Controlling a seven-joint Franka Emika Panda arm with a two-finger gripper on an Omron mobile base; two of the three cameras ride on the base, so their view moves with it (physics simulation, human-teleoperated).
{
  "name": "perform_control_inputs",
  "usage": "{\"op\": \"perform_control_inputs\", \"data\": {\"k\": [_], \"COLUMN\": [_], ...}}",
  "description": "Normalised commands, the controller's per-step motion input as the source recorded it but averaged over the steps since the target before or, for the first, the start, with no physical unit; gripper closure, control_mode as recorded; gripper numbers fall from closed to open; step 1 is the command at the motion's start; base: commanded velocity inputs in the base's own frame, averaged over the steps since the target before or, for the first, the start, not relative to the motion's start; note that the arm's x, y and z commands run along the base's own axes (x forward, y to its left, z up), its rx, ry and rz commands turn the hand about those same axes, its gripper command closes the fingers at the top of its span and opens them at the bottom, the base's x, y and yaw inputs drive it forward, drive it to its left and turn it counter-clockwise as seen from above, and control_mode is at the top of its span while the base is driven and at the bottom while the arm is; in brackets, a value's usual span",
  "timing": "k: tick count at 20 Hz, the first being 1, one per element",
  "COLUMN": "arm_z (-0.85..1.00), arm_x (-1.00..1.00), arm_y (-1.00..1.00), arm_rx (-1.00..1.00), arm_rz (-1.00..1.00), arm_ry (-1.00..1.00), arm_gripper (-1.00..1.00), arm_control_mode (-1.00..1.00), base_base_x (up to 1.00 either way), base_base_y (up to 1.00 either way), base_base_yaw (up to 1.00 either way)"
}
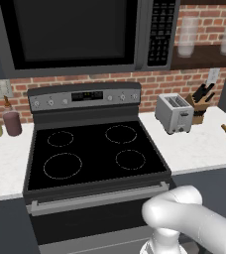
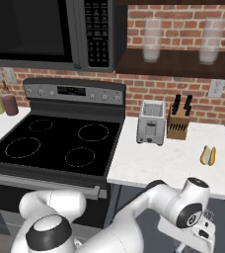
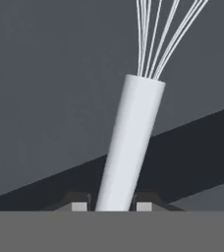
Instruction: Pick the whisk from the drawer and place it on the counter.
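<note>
The hand (image 3: pixel 112 205) is clenched on the whisk (image 3: pixel 131 142) handle — its wires fan upward — low below the counter (image 2: pixel 168 165) edge.

Pale silvery whisk (image 3: pixel 131 142), white speckled counter (image 2: pixel 159 165)
</note>
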Motion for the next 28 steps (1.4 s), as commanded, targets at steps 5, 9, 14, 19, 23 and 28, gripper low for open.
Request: {"op": "perform_control_inputs", "data": {"k": [5, 9, 14, 19, 23, 28], "arm_z": [0.81, 0.92, 0.92, 0.77, 0.44, -0.01], "arm_x": [-0.40, 0.02, 0.51, 0.90, 1.00, 0.98], "arm_y": [0.10, 0.45, 0.64, 0.68, 0.61, 0.61], "arm_rx": [0.00, 0.00, 0.00, 0.00, 0.00, -0.01], "arm_rz": [-0.08, -0.02, 0.00, 0.00, 0.04, 0.05], "arm_ry": [0.00, -0.01, 0.00, 0.01, 0.04, 0.15], "arm_gripper": [1.00, 1.00, 1.00, 1.00, 1.00, 1.00], "arm_control_mode": [-1.00, -1.00, -1.00, -1.00, -1.00, -1.00], "base_base_x": [0.00, 0.00, 0.00, 0.00, 0.00, 0.00], "base_base_y": [0.00, 0.00, 0.00, 0.00, 0.00, 0.00], "base_base_yaw": [0.00, 0.00, 0.00, 0.00, 0.00, 0.00]}}
